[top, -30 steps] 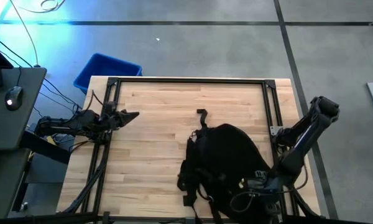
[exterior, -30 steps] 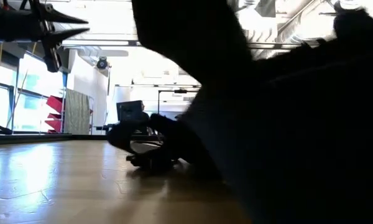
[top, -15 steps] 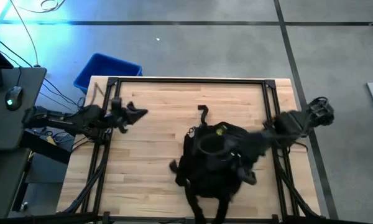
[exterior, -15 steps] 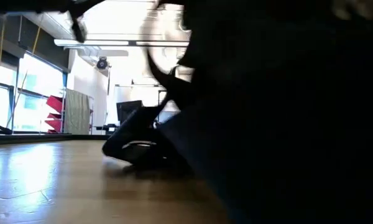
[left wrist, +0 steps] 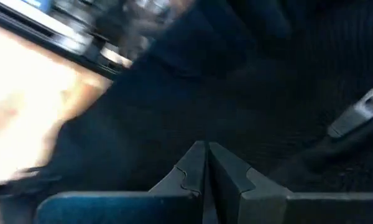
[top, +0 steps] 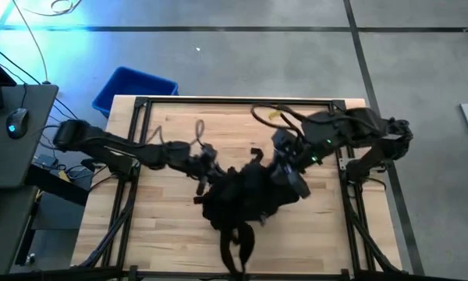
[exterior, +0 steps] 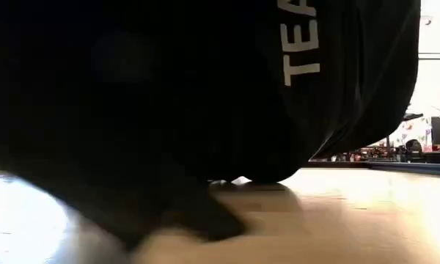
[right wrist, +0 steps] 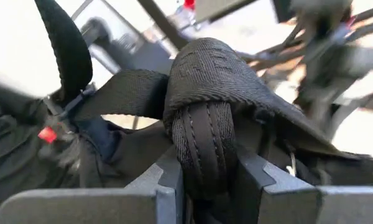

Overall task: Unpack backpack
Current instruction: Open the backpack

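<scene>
The left gripper (top: 207, 165) reaches in from the table's left side and meets the left edge of the backpack (top: 242, 199). In its wrist view the two fingers (left wrist: 193, 171) press flat together with no fabric seen between them, so the jaws are closed and hold nothing visible; black cloth lies just ahead of the tips and a zipper pull (left wrist: 360, 112) sits off to one side. My guess is this arm is probing for the zipper or steadying the bag.

The backpack hangs from the right gripper over mid-table, between the two grippers, one shoulder strap (top: 235, 248) trailing toward the near edge. It hangs so near the low camera that it fills that view, its white lettering (exterior: 301, 40) showing.

The right gripper (top: 285, 168) comes in at the bag's upper right. Its jaws are clamped on a thick webbing loop (right wrist: 205, 118), likely the carry handle, seated between the fingers (right wrist: 261, 180). That hold probably serves to lift the bag
</scene>
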Robot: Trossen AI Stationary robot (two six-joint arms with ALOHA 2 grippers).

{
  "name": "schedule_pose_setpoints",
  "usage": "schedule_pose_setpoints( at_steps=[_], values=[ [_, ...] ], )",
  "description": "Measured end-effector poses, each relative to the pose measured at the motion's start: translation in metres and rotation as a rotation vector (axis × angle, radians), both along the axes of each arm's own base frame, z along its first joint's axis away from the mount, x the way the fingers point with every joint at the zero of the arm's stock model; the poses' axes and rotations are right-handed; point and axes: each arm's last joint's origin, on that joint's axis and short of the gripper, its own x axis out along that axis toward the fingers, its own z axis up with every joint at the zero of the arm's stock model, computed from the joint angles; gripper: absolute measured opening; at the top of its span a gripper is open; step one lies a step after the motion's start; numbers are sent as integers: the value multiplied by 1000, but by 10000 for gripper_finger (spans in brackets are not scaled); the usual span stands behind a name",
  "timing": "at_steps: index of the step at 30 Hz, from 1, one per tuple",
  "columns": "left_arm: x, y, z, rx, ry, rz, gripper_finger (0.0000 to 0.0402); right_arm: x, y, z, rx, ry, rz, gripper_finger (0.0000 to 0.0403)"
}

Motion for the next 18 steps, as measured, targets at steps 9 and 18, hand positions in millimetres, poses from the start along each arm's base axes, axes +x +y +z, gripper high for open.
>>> schedule_pose_setpoints(
  at_steps=[9,18],
  values=[
    [25,-33,-1,-171,27,-327,0,34,-77,-22,-49,62,-184,61],
    [-11,-34,47,-246,9,-391,0,63,-144,-68,-74,259,-240,60]
  ],
)
